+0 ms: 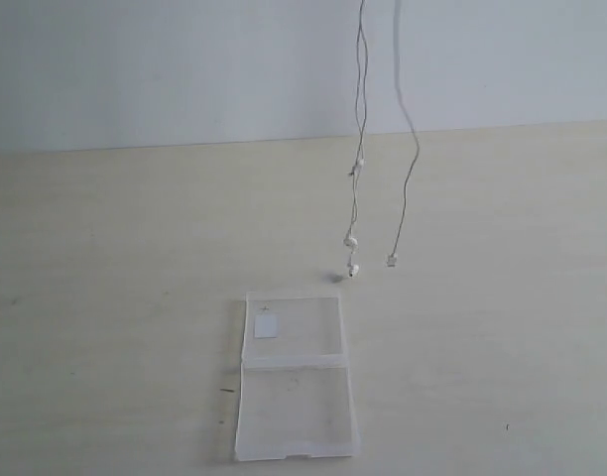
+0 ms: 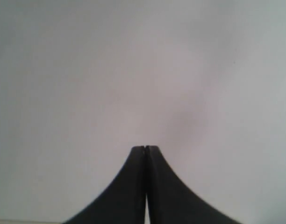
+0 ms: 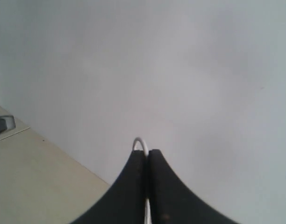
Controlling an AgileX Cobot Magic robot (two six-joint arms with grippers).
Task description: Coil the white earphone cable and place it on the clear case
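The white earphone cable (image 1: 359,129) hangs in two strands from above the exterior view's top edge. One strand carries the inline piece (image 1: 356,167) and two earbuds (image 1: 351,239), the lower one near the table. The other strand ends in the plug (image 1: 391,261). The clear case (image 1: 294,397) lies open and flat in front of them, its white label (image 1: 266,325) on the far half. My right gripper (image 3: 146,151) is shut on the cable (image 3: 139,140), which loops over one fingertip. My left gripper (image 2: 146,148) is shut; only a pale sliver shows low between its fingers. Both grippers are outside the exterior view.
A pale wooden table (image 1: 105,297) runs back to a plain grey-white wall (image 1: 184,69). In the right wrist view part of my left arm shows at the picture's edge, above the table. Both wrist views mostly face the wall.
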